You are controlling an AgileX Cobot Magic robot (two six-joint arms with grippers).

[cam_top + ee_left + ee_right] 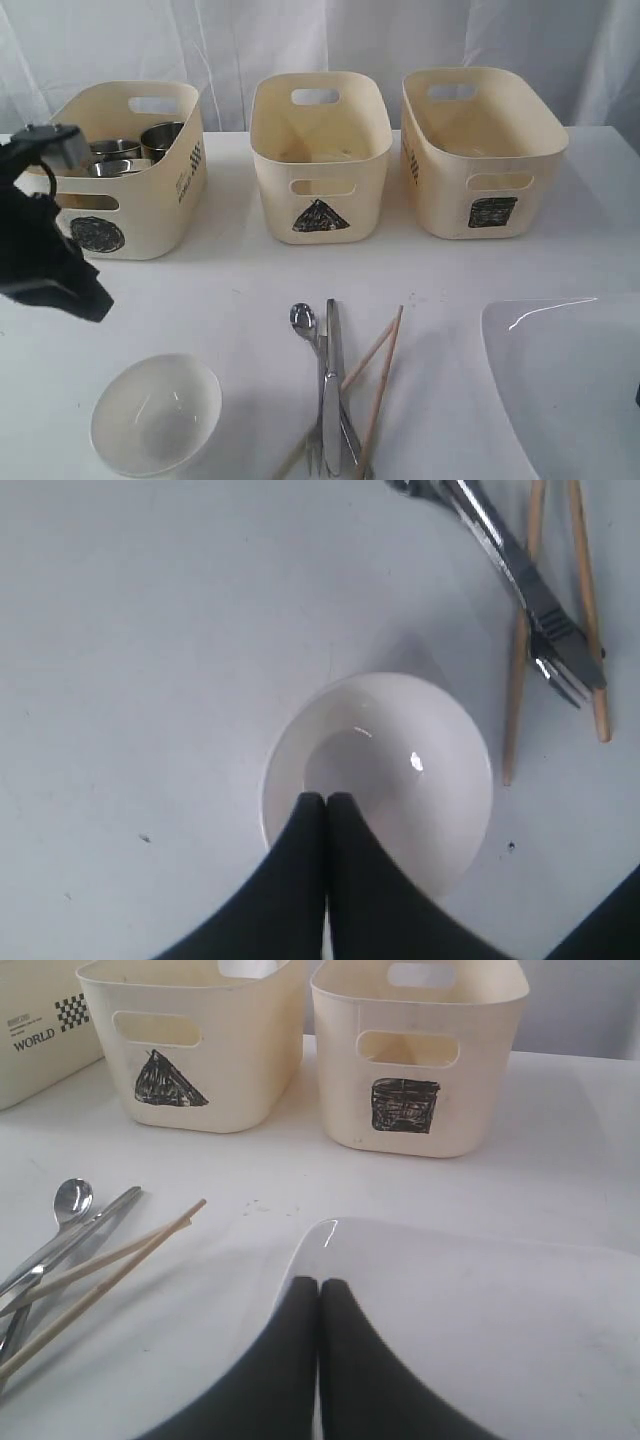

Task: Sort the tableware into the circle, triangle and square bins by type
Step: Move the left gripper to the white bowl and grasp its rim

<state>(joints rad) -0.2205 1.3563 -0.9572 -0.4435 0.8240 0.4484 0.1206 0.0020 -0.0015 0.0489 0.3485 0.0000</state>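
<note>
A small white bowl (155,412) sits at the front left of the table. My left gripper (325,800) hovers over the white bowl (400,770), shut and empty. In the front middle lie a steel spoon (303,320), a knife (332,390) and a fork (318,455), with wooden chopsticks (380,375) across them. The large white square plate (565,390) lies at the front right. My right gripper (319,1286) is shut with nothing in it, over the near corner of that plate (480,1310). Two steel mugs (160,138) and a steel bowl (112,167) stand inside the circle bin (150,215).
Three cream bins line the back of the white table: circle, triangle bin (320,190) and square bin (485,190). My left arm (45,250) hangs dark in front of the circle bin. White curtains close off the back.
</note>
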